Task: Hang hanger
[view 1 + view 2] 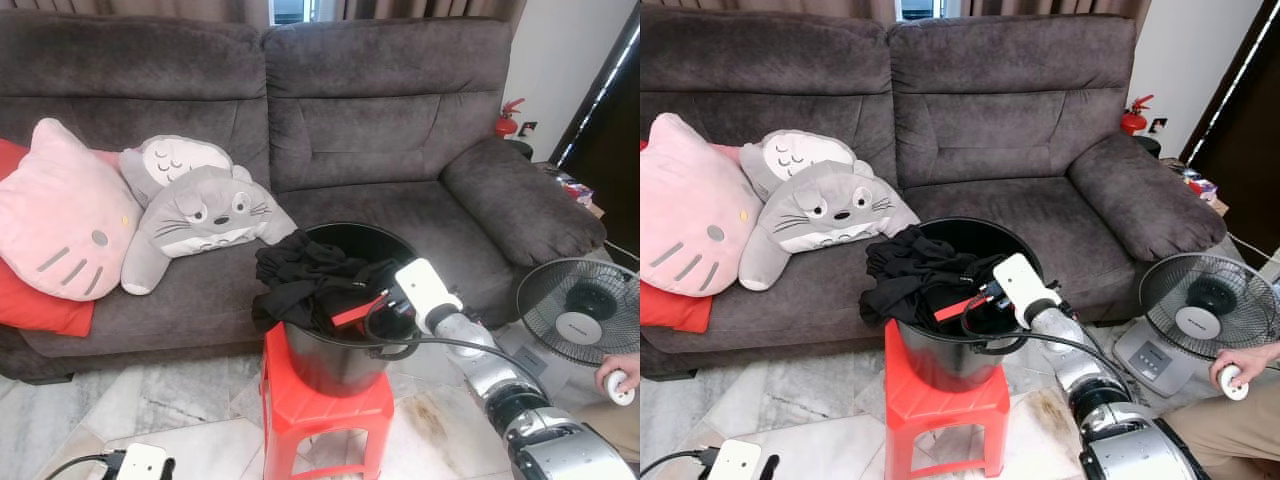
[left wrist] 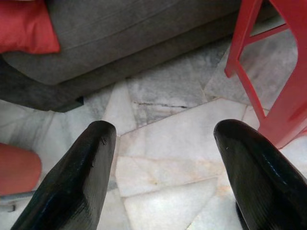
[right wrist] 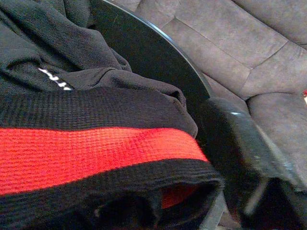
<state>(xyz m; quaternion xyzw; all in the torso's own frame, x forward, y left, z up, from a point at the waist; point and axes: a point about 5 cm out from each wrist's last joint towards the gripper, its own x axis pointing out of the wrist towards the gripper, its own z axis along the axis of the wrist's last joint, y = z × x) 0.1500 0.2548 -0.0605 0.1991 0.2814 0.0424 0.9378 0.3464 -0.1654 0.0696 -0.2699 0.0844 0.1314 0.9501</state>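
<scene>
Hanger, if one is here, lies hidden among the black clothes (image 1: 300, 275) heaped in the black bucket (image 1: 350, 227); nothing stiff or hook-shaped can be picked out. The bucket stands on a red plastic stool (image 1: 325, 400) on the marble floor (image 2: 168, 158), in front of the grey sofa (image 1: 380, 130).

The right gripper (image 1: 392, 300) is at the bucket's rim at about 4 o'clock, right against a knitted garment with a red band (image 1: 358, 308) that stretches out from the heap toward it. The right wrist view looks closely over that waffle-knit cloth; whether the gripper has closed on it I cannot tell.

The left gripper (image 2: 163, 139) hangs low at 7 o'clock from the stool, its fingers (image 2: 76, 182) spread wide over the floor and holding nothing.

By my judgement the cloth is soft, light and limp. It will sag and drag its neighbours along, so a pinch on a fold or on the firmer banded edge looks best. A hanger would be light and rigid but smooth; it should be taken at the neck below the hook, and its hook may snag in the knit.

A person's hand (image 1: 615, 378) rests at 4 o'clock, beside a floor fan (image 1: 580, 310).
</scene>
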